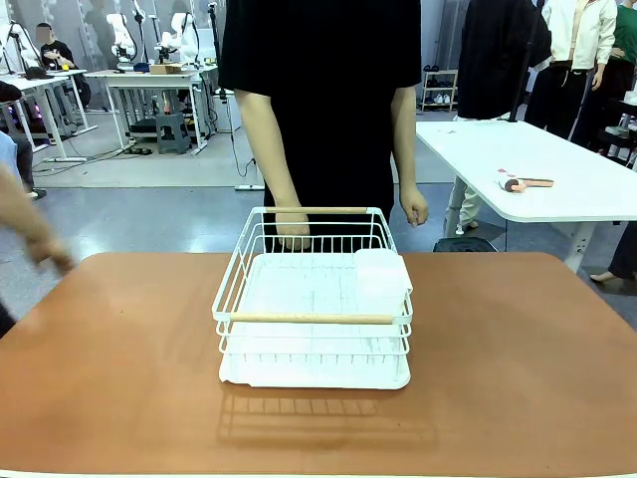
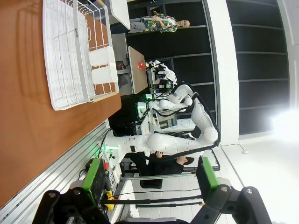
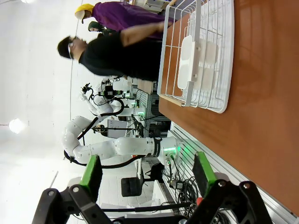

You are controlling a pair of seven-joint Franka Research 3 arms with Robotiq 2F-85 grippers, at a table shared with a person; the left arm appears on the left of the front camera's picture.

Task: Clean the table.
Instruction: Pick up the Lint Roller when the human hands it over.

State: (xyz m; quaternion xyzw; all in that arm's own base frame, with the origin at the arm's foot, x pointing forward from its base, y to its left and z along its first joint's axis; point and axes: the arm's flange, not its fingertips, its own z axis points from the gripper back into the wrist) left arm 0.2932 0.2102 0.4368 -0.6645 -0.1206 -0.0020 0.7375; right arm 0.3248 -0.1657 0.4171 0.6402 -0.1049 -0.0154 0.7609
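**Item 1, table** [image 1: 518,378]: a terracotta top with rounded corners that spreads out on every side of the wire rack. Its surface is bare around the rack.

**Item 2, wire rack** [image 1: 231,284]: white and upright, standing mid-table. One wooden handle [image 1: 311,319] runs along its near rim and a second handle [image 1: 320,210] along its far rim.

**Item 3, drip tray** [image 1: 314,376]: white, lying under the rack. Whether it is fixed to the rack cannot be told.

**Item 4, white container** [image 1: 381,281]: sits inside the rack, against its right side, toward the near end.

**Item 5, person:** stands beyond the rack. One hand [image 1: 292,234] is just behind the far handle and the other hand [image 1: 413,207] hangs beyond the rack's right corner. A blurred hand [image 1: 45,249] from someone else shows well to the rack's left.

**Item 6, left jaws:** the green pads [image 2: 95,175] stand wide apart with nothing between them. They are back off the table edge and well short of the rack.

**Item 7, right jaws:** the pads [image 3: 202,170] are likewise wide apart and empty, well short of the rack.

**Handling note (judgement):**
- The rack is probably what has to leave the table.
- It is wide, so one arm at each side rim suits it better than a single grip.
- Lifting level should keep the container from sliding.
- Rising slowly will show whether the tray comes up with the rack.
- Hold off while the person's hand is at the far handle.
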